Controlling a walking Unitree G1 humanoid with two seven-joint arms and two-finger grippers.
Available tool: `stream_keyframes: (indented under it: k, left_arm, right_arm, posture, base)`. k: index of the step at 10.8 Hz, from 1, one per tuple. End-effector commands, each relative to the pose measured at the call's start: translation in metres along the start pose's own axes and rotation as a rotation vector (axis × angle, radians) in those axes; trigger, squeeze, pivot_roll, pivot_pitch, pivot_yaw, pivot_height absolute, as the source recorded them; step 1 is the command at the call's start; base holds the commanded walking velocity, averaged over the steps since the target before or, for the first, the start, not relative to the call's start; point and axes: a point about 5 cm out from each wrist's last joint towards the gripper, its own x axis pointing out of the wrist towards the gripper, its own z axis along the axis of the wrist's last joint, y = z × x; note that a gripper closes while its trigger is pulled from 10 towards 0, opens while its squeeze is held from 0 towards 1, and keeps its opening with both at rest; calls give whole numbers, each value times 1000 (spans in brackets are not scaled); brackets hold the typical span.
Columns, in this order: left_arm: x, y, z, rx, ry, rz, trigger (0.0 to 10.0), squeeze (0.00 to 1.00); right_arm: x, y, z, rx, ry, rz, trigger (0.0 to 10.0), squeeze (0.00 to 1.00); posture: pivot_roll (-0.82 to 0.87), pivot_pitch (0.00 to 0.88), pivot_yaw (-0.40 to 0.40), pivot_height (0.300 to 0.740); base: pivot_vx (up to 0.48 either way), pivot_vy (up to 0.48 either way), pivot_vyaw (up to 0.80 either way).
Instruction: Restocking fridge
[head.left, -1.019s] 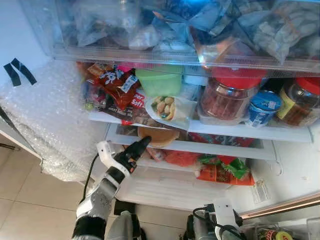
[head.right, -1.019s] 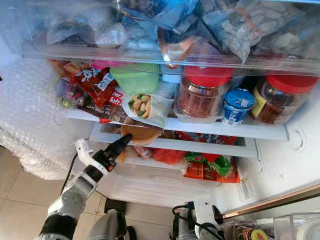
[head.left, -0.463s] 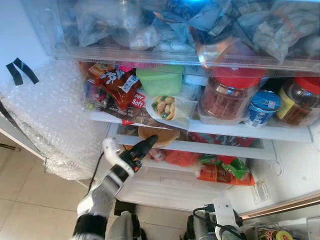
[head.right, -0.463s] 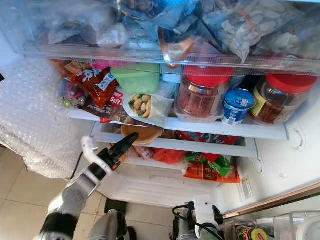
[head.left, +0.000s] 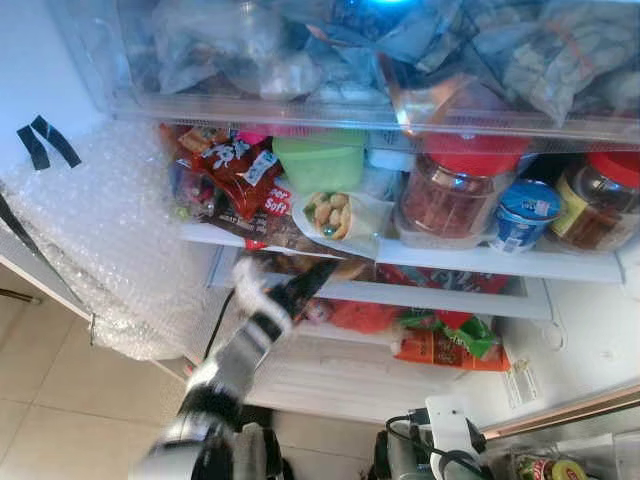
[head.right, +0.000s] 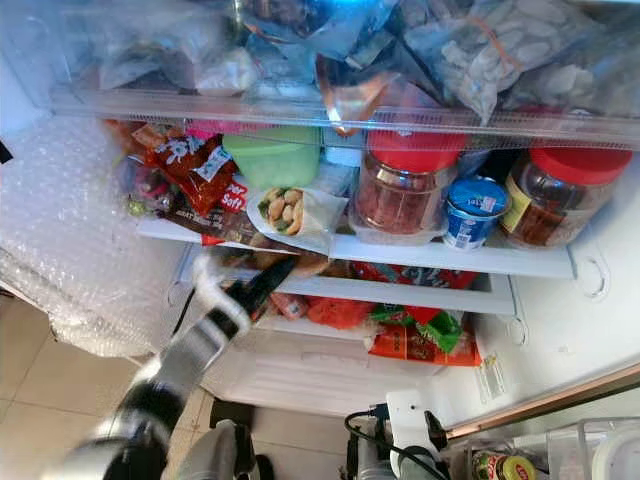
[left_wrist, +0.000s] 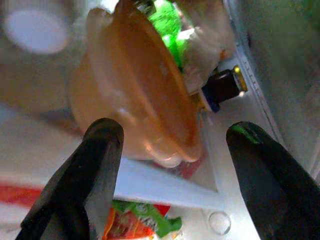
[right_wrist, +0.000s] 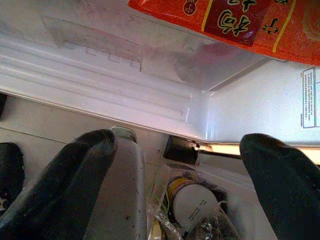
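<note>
Orange plastic bowl (left_wrist: 135, 95) sits on lower fridge shelf (head.left: 440, 295), beneath snack packets. Left gripper (left_wrist: 172, 170) just short of it, fingers spread wide, nothing held. Bowl judged light, rigid, smooth, likely slippery; pinch rim edge. Right gripper (right_wrist: 175, 185) idle low, fingers apart.

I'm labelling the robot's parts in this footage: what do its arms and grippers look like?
The left arm is silver with black joints and a black cable alongside; the left gripper has two long, rounded black fingers. The right gripper has the same thick black fingers.
</note>
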Motion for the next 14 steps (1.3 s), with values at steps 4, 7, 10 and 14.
stream_keyframes:
  k: [4,7,10,14]
  left_arm:
    - [9,0,1,42,42,5,10000,0]
    - [-14,5,7,154,59,-90,10000,0]
    - [-37,-3,4,284,107,-139,10000,0]
    - [-60,-7,-15,621,279,-94,10000,0]
  right_arm:
    - [-14,15,-40,-13,160,54,10000,0]
    - [-14,16,-40,-13,162,57,10000,0]
    - [-14,16,-39,-14,157,61,10000,0]
    - [-14,17,-40,-19,160,63,10000,0]
  posture:
    - [-166,187,66,654]
    - [-142,191,64,654]
    - [-140,190,69,654]
    - [-130,183,74,654]
  base:
    - [0,0,0]
    - [0,0,0]
    - [0,0,0]
    - [0,0,0]
